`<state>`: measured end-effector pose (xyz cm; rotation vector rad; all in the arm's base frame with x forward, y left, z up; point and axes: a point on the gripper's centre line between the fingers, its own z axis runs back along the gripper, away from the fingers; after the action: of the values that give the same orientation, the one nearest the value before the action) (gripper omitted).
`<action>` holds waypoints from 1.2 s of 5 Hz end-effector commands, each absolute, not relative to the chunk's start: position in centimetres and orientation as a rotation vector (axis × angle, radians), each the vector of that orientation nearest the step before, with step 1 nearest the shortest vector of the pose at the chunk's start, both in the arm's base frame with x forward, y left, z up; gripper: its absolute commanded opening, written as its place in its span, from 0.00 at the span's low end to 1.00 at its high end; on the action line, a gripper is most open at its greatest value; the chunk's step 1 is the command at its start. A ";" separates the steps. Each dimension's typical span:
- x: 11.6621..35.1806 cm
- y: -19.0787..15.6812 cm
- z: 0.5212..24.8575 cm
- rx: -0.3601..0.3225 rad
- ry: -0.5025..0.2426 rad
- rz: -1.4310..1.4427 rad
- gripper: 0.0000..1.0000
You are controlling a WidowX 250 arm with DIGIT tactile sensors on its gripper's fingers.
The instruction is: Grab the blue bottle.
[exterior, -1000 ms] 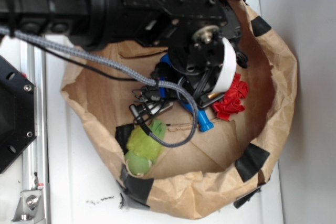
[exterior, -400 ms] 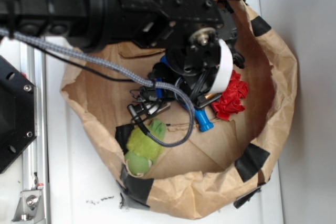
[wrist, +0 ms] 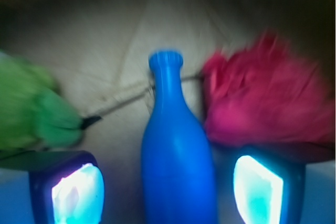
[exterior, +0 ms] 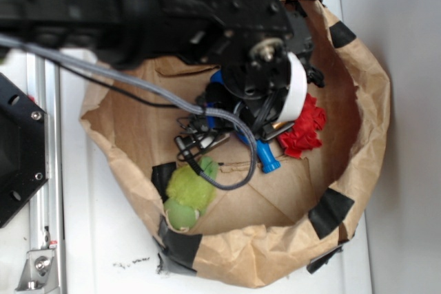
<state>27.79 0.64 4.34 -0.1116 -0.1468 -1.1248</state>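
Observation:
The blue bottle [wrist: 176,156] lies on the brown paper floor of the bag, its flared mouth pointing away from me. In the exterior view only its neck and mouth [exterior: 267,156] show below the arm. My gripper [wrist: 167,190] is open, low in the bag, with one glowing pad [wrist: 76,192] to the left of the bottle's body and the other to the right. There are gaps between pads and bottle. In the exterior view the gripper [exterior: 238,125] is mostly hidden under the black wrist.
A fuzzy green plush toy [wrist: 31,111] [exterior: 187,194] lies left of the bottle. A red paper ball [wrist: 262,100] [exterior: 303,129] lies right of it, close to the right pad. The crumpled paper bag wall [exterior: 358,101] rings everything. A grey cable [exterior: 227,129] hangs across.
The arm has shifted slightly and blurs at upper left. The bottle's mouth sits practically where it was before. Toy and ball have not moved.

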 end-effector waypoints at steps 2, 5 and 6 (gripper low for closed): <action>29.2 0.5 1.7 -0.063 -0.116 -1.155 1.00; 29.2 0.6 1.6 -0.060 -0.111 -1.157 1.00; 29.2 0.6 1.6 -0.060 -0.111 -1.157 1.00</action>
<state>29.68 1.53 1.61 -0.0562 -0.1165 -1.1418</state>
